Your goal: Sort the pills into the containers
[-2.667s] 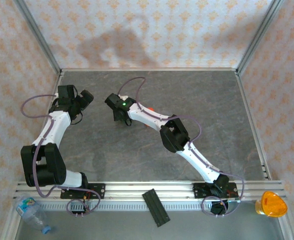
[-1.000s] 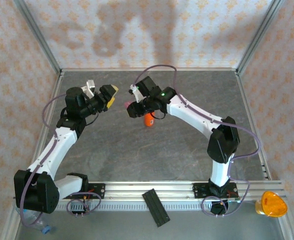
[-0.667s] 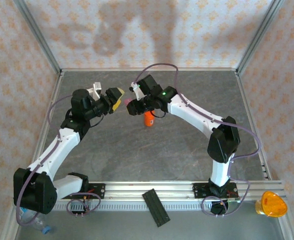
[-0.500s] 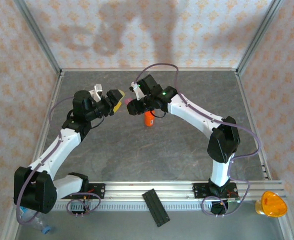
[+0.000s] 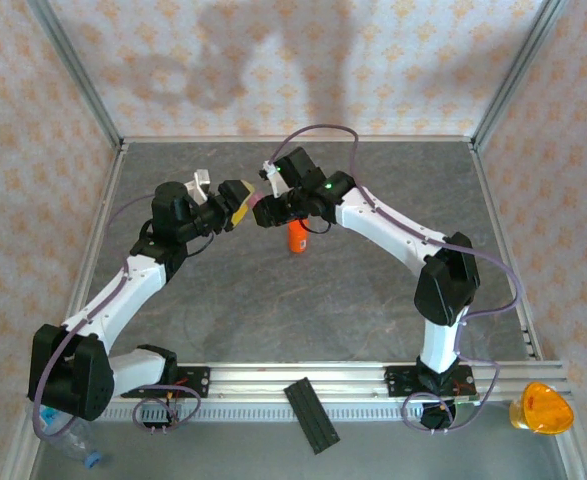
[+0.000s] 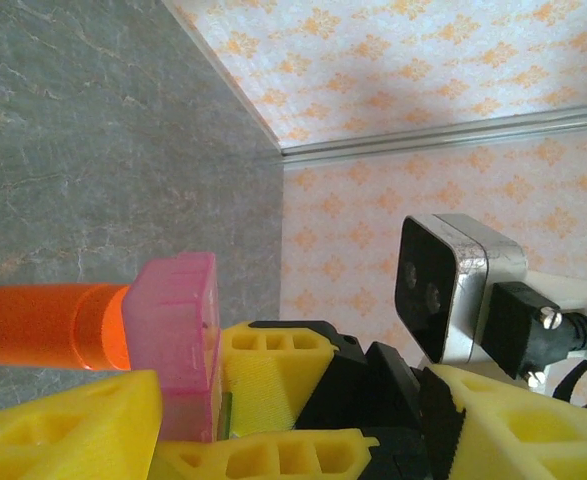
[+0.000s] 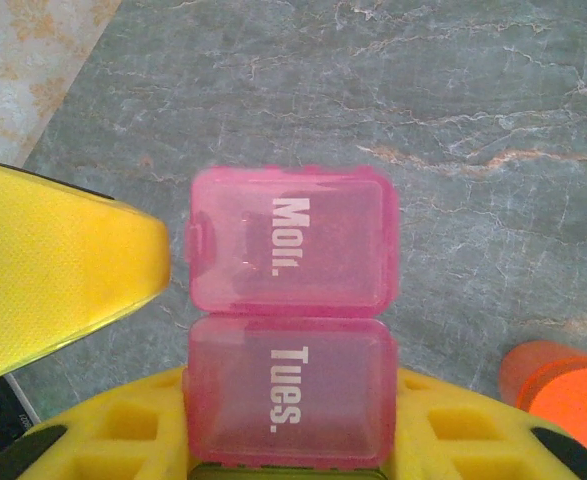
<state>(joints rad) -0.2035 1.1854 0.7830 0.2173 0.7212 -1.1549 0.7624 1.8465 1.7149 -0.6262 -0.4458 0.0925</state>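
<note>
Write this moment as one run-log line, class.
right gripper: shut on pill box | left gripper: open, beside it | orange bottle: on table

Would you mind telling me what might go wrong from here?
The right gripper clamps only the Tues. end of the pink pill box, so a push from the left gripper, whose finger sits beside the Mon. lid tab, could lever it loose.
The grippers sit very close; slight overshoot may knock them together.
</note>
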